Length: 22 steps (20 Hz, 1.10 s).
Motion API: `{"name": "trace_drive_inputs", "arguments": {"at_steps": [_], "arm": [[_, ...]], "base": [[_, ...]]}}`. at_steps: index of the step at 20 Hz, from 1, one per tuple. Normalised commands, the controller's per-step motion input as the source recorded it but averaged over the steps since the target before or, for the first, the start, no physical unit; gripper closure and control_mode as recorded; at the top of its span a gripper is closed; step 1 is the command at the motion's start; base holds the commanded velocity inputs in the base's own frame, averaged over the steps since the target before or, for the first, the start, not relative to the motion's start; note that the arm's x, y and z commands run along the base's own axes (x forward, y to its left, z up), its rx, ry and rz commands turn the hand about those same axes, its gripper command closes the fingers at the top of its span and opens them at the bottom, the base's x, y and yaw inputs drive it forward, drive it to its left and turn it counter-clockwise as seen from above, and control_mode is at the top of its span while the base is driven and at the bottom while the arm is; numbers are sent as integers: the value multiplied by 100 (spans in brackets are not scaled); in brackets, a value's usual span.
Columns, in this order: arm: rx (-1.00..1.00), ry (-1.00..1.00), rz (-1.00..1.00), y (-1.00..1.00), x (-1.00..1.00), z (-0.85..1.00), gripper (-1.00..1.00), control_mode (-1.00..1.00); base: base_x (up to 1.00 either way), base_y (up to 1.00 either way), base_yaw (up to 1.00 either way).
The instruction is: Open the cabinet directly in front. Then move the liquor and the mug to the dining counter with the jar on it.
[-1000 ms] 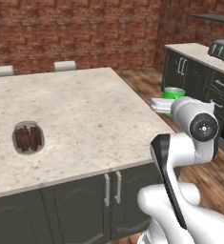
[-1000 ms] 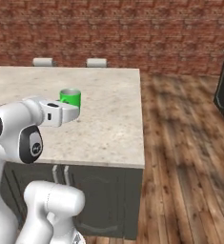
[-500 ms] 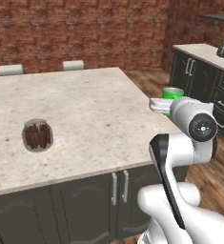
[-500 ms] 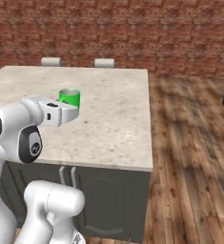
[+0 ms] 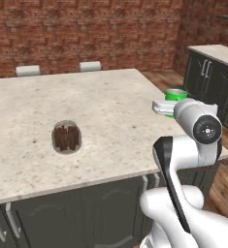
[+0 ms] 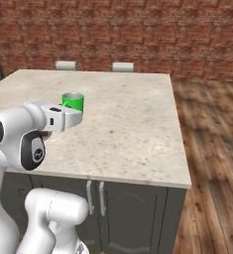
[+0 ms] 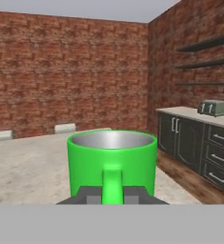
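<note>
The gripper (image 7: 112,194), closed on the handle of the mug (image 7: 111,159), holds it above the dining counter (image 5: 110,104), well apart from the jar (image 5: 67,136); the mug appears rigid, light, best taken there.

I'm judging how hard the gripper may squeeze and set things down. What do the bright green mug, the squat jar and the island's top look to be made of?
Bright green mug: glossy glazed ceramic or enamel outside, with a grey, metal-like inside. Squat round jar: clear glass, since dark brown sticks show through it. Beige speckled island top: polished stone, judging by its fine speckle.
</note>
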Motion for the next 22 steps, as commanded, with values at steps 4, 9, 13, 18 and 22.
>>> {"name": "trace_drive_inputs", "arguments": {"at_steps": [4, 9, 13, 18, 22], "arm": [[0, 0, 0, 0, 0, 0, 100, 100], [0, 2, 0, -2, 20, 0, 100, -100], [0, 21, 17, -16, 54, 0, 100, -100], [0, 26, 32, -21, 23, -25, 100, -100], [-3, 22, 45, -17, 0, -68, 100, -100]], "base": [[46, 67, 0], [25, 2, 0], [0, 0, 0], [0, 0, 0], [0, 0, 0]]}}
